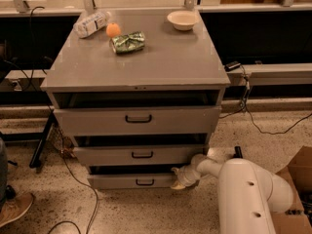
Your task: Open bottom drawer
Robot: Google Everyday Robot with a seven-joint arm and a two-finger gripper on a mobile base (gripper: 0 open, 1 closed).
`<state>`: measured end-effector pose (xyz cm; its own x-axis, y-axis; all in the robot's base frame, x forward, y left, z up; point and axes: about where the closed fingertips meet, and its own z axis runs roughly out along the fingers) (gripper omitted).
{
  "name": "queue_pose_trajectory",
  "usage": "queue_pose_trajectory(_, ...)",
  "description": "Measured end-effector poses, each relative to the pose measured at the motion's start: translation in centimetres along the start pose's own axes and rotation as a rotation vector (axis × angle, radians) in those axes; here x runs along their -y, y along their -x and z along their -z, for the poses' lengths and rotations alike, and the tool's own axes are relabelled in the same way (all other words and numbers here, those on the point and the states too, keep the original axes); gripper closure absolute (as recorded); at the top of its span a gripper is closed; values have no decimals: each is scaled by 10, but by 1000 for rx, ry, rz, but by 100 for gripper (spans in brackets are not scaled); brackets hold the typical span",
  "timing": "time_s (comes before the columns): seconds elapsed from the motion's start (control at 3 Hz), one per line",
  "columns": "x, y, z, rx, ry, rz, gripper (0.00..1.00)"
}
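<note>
The grey cabinet has three drawers. The bottom drawer is the lowest, with a short grey front and a small black loop handle. It stands slightly pulled out, with a dark gap above it. My gripper is at the drawer's right end, low near the floor, against the front's right edge. My white arm reaches in from the lower right. The middle drawer and the top drawer sit above, each a little out.
On the cabinet top lie a plastic bottle, an orange, a green bag and a white bowl. A cardboard box stands at the right. Cables run over the floor at the left, and a shoe shows at the lower left.
</note>
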<state>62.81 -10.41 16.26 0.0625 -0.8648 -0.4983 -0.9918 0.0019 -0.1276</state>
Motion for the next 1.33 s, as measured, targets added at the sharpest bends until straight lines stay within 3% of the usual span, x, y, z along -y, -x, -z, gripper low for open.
queue_pose_trajectory(0.33,-4,4,4,6,7,-2,95)
queue_pose_trajectory(0.67,-33,17,11,43,49,-17,100)
queue_pose_trajectory(1.0,-33,17,11,43,49,-17,100)
queue_pose_trajectory(1.33,-59,13,4,45,69,-28,100)
